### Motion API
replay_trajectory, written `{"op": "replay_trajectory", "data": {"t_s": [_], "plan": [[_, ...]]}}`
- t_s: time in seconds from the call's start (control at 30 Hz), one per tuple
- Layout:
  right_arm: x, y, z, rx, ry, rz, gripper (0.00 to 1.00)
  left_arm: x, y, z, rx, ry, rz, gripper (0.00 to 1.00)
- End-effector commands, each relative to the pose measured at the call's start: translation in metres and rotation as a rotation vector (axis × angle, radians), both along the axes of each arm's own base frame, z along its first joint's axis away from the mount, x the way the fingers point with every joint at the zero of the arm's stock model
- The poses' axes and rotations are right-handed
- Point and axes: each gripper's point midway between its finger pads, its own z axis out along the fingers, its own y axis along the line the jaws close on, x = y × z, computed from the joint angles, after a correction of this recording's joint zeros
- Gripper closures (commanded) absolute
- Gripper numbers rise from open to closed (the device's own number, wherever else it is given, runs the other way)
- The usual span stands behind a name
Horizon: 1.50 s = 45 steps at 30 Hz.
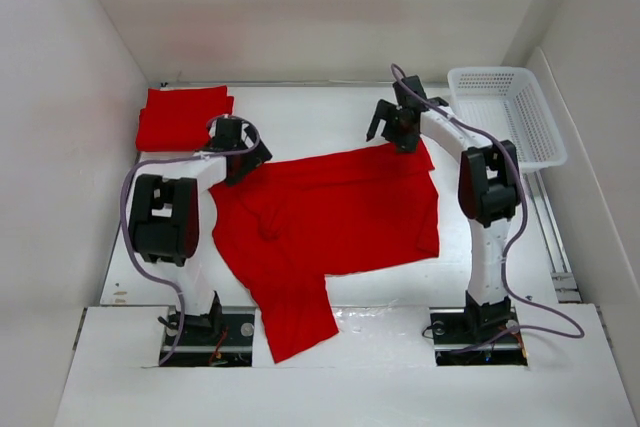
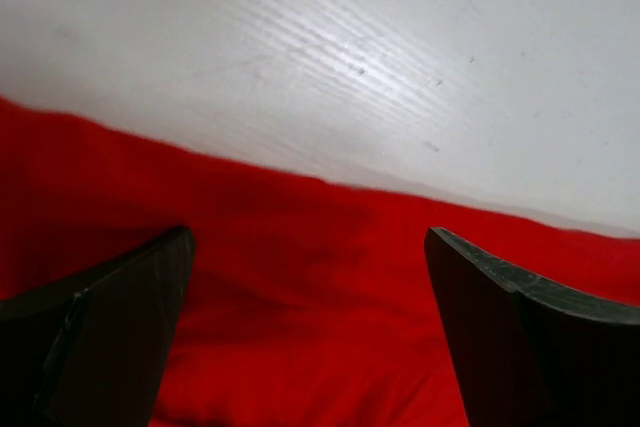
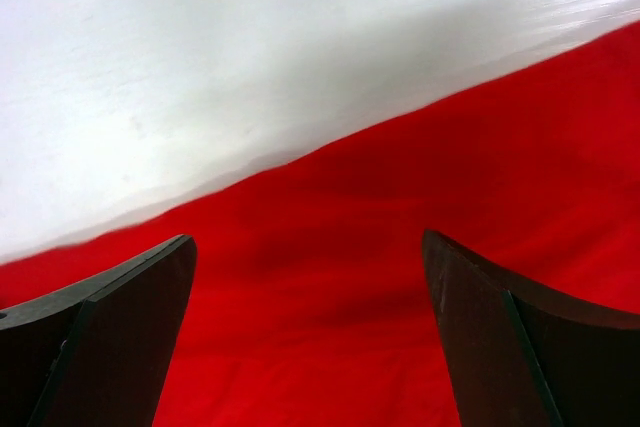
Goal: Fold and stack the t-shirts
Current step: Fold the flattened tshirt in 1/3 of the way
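T-shirt (image 1: 330, 217) lies spread; left gripper (image 2: 310, 247) and right gripper (image 3: 310, 247) fingers apart, seemingly just above it

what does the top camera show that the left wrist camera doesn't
Only the top view: the folded shirt at the far left, the basket at the far right, and the right gripper. Only the left wrist view: how wide the left gripper stands open over the cloth's edge. Both: the spread shirt and the white table.
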Motion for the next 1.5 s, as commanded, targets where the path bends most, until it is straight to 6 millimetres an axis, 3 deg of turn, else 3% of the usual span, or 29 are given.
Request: {"op": "replay_trajectory", "data": {"t_s": [0.0,0.03,0.13,0.17,0.23,0.27,0.4,0.53,0.67,0.7,0.73,0.83,0.87,0.93,0.97,1.0,1.03,1.07,1.1,1.13,1.17,1.2,1.23,1.27,1.3,1.33,1.37,1.4,1.47], "plan": [[0.010,-0.010,-0.014,0.053,0.016,-0.062,0.00,0.013,-0.003,-0.009,0.000,0.026,-0.028,0.00],[0.011,-0.014,-0.022,0.055,0.032,-0.080,0.00,0.014,-0.003,-0.019,0.003,0.057,-0.028,0.00],[0.017,-0.017,-0.026,0.059,0.046,-0.086,0.00,0.034,-0.003,-0.015,0.022,0.044,-0.036,0.00],[0.019,-0.023,-0.023,0.060,0.046,-0.098,0.00,0.036,-0.003,-0.025,0.025,0.072,-0.036,0.00],[0.028,-0.028,-0.027,0.061,0.043,-0.111,0.00,0.061,-0.006,-0.011,0.028,0.030,-0.046,0.00],[0.030,-0.028,-0.024,0.063,0.034,-0.110,0.00,0.060,-0.004,-0.024,0.056,0.077,-0.062,0.00],[0.050,-0.044,-0.020,0.084,0.017,-0.140,0.00,0.073,-0.014,-0.028,0.069,0.132,-0.090,0.00],[0.063,-0.061,-0.014,0.080,-0.008,-0.157,0.00,0.091,-0.018,-0.015,0.111,0.084,-0.087,0.00],[0.079,-0.061,0.010,0.061,-0.092,-0.105,0.00,0.126,-0.030,0.001,0.091,0.022,-0.138,0.00],[0.081,-0.062,0.013,0.046,-0.106,-0.082,0.00,0.140,-0.034,0.018,0.088,-0.024,-0.158,0.00],[0.080,-0.060,0.013,0.047,-0.107,-0.062,0.00,0.145,-0.035,0.022,0.088,-0.032,-0.158,0.00],[0.081,-0.053,0.049,0.000,-0.192,0.021,0.00,0.155,-0.037,0.045,0.102,-0.090,-0.191,0.00],[0.078,-0.039,0.058,-0.016,-0.215,0.062,0.00,0.155,-0.037,0.067,0.099,-0.128,-0.189,0.00],[0.067,-0.032,0.080,-0.073,-0.257,0.123,0.00,0.149,-0.030,0.078,0.130,-0.147,-0.173,0.00],[0.060,-0.022,0.087,-0.097,-0.272,0.147,0.00,0.144,-0.028,0.101,0.134,-0.186,-0.178,0.00],[0.051,-0.019,0.085,-0.116,-0.261,0.158,0.00,0.140,-0.025,0.110,0.147,-0.197,-0.176,0.00],[0.042,-0.018,0.106,-0.127,-0.295,0.155,0.00,0.134,-0.024,0.118,0.147,-0.206,-0.175,0.00],[0.036,-0.017,0.112,-0.143,-0.310,0.149,0.00,0.119,-0.025,0.131,0.157,-0.226,-0.183,0.00],[0.019,-0.015,0.096,-0.182,-0.280,0.151,0.00,0.110,-0.032,0.138,0.154,-0.244,-0.197,0.00],[0.014,-0.014,0.124,-0.180,-0.359,0.138,0.00,0.099,-0.034,0.142,0.176,-0.255,-0.214,0.00],[0.006,-0.013,0.127,-0.189,-0.374,0.135,0.00,0.080,-0.033,0.122,0.203,-0.219,-0.210,0.00],[-0.009,-0.015,0.128,-0.186,-0.381,0.129,0.00,0.050,-0.045,0.121,0.223,-0.217,-0.249,0.00],[-0.017,-0.014,0.128,-0.186,-0.383,0.124,0.00,0.045,-0.053,0.139,0.237,-0.260,-0.249,0.00],[-0.025,-0.017,0.125,-0.183,-0.371,0.118,0.00,0.034,-0.058,0.136,0.248,-0.260,-0.252,0.00],[-0.031,-0.018,0.125,-0.173,-0.374,0.108,0.00,0.011,-0.055,0.122,0.276,-0.230,-0.238,0.00],[-0.044,-0.023,0.106,-0.178,-0.333,0.106,0.00,-0.004,-0.068,0.115,0.271,-0.217,-0.260,0.00],[-0.051,-0.025,0.116,-0.163,-0.363,0.095,0.00,-0.016,-0.070,0.105,0.260,-0.189,-0.258,0.00],[-0.057,-0.026,0.114,-0.147,-0.358,0.077,0.00,-0.035,-0.064,0.078,0.242,-0.117,-0.226,0.00],[-0.078,-0.028,0.097,-0.141,-0.324,0.075,0.00,-0.055,-0.061,0.068,0.214,-0.093,-0.198,0.00]]}}
